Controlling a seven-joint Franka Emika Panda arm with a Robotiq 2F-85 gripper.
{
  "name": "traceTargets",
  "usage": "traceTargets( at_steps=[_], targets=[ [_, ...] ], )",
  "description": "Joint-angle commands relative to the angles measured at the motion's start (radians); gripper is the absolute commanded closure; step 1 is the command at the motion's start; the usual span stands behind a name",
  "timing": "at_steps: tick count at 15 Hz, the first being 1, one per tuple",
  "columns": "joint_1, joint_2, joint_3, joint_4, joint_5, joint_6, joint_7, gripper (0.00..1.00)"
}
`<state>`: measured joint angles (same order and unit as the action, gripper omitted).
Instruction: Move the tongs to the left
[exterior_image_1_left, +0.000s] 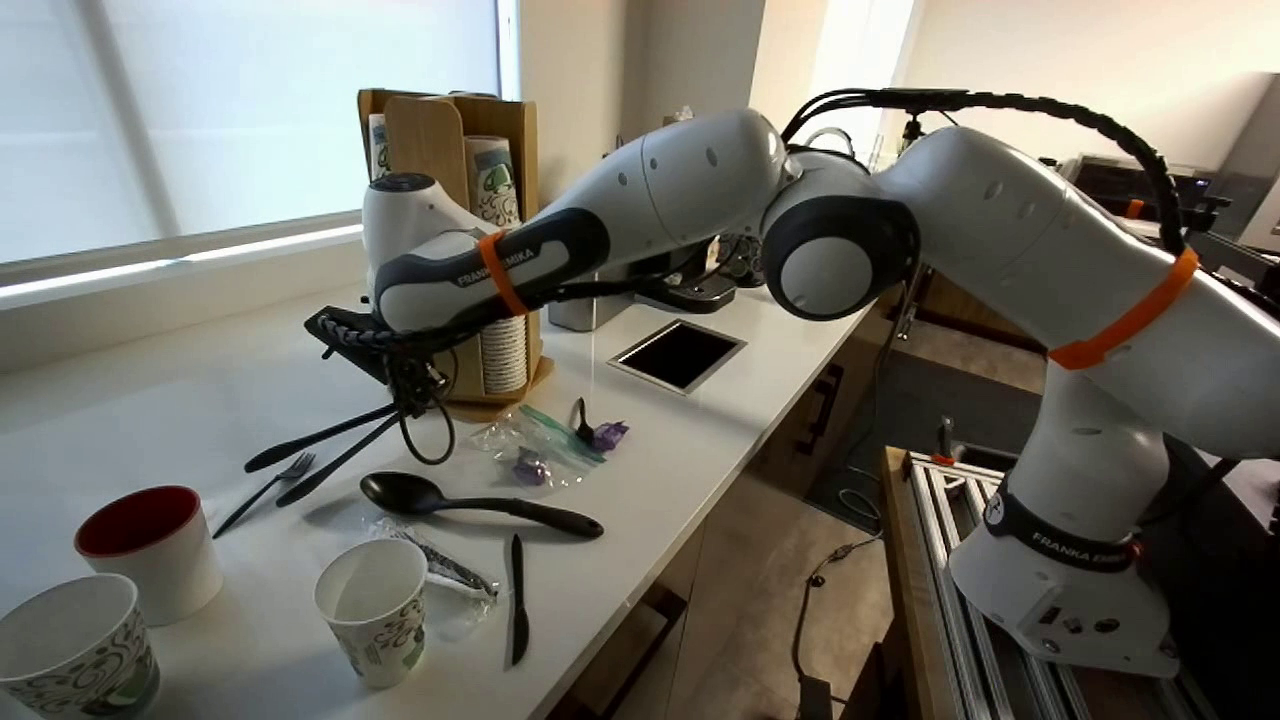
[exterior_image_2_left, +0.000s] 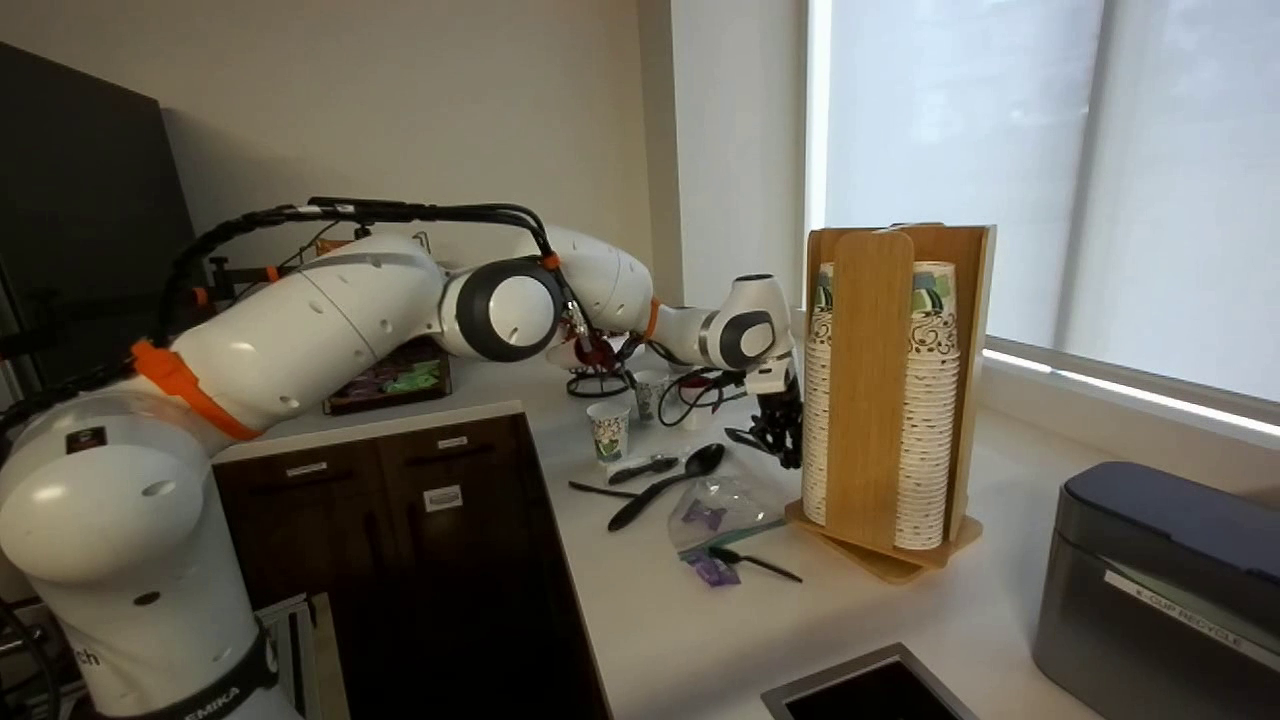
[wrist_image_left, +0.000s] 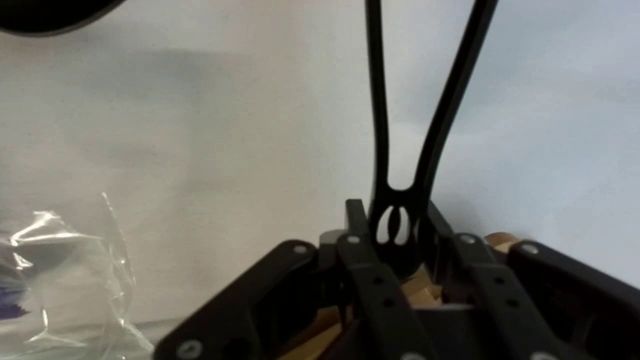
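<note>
The tongs (exterior_image_1_left: 290, 450) are long, thin and black, with two arms spread in a narrow V. My gripper (wrist_image_left: 395, 220) is shut on their joined end, one finger on each side. The wrist view shows the tongs (wrist_image_left: 400, 197) pointing away from the gripper, with the arm tips cut off at the top edge. In an exterior view the gripper (exterior_image_1_left: 402, 400) is partly hidden by cables, and the tongs appear held above the white counter. In an exterior view the gripper (exterior_image_2_left: 780, 440) hides most of the tongs (exterior_image_2_left: 745, 438).
A wooden cup rack (exterior_image_2_left: 870, 380) stands close beside the gripper. A fork (exterior_image_1_left: 265, 491) lies below the tongs. A black spoon (exterior_image_1_left: 415, 494), plastic bag (exterior_image_1_left: 540, 450), knife (exterior_image_1_left: 517, 590), paper cup (exterior_image_1_left: 372, 610) and red-lined mug (exterior_image_1_left: 165, 575) are nearby.
</note>
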<state>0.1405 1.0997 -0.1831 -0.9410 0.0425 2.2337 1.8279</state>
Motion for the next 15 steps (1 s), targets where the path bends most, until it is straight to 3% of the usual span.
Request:
traceTargets(
  at_steps=[1, 6, 7, 9, 14, 15],
  targets=[
    [0.003, 0.039, -0.012, 0.054, -0.023, -0.020, 0.100, 0.93],
    [0.004, 0.058, -0.015, 0.068, -0.030, -0.036, 0.141, 0.93],
    [0.002, 0.062, -0.012, 0.071, -0.030, -0.037, 0.140, 0.47],
    [0.002, 0.065, -0.011, 0.076, -0.031, -0.036, 0.141, 0.39],
    [0.001, 0.043, 0.008, 0.068, -0.028, -0.021, 0.107, 0.02],
    [0.000, 0.019, 0.030, 0.050, -0.027, -0.020, 0.048, 0.00]
  ],
)
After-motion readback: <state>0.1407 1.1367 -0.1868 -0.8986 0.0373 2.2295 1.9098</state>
